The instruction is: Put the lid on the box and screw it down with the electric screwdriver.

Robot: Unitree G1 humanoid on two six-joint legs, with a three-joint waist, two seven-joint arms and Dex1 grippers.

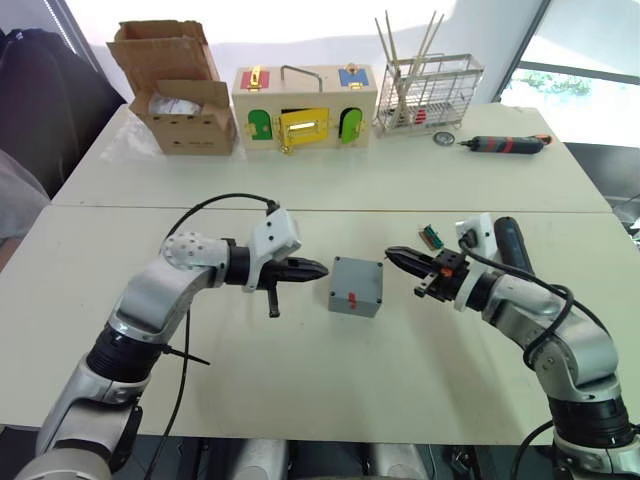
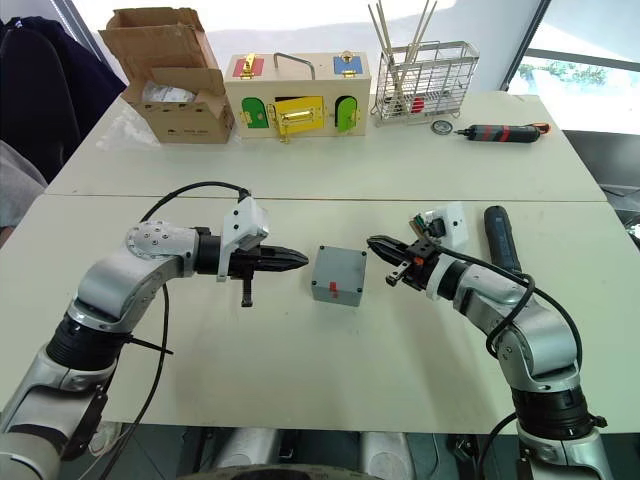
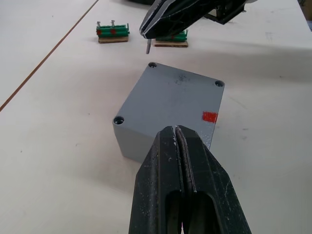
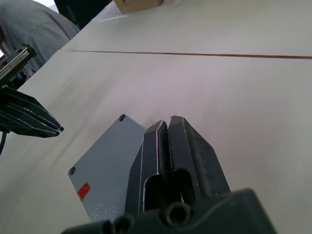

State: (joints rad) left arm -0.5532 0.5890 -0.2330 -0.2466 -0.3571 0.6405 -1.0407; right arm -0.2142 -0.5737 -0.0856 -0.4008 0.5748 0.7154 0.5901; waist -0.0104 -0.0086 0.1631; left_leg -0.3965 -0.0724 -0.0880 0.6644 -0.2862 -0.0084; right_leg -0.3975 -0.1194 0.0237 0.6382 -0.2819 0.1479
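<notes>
Left tool, right tool closed, level, flanking box.

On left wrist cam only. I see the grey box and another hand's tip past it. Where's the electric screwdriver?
Observer: The electric screwdriver lies flat on the table on the robot's right side, beyond the right arm, with neither hand on it.
Operator: Right hand open or shut?
Observer: Shut. Its own wrist view shows the right hand with fingers together, pointing at the box.
Operator: Anything I could confuse with the driver?
Observer: Yes, a slimmer red-and-black screwdriver lies on the far table, beside the wire basket.
</notes>
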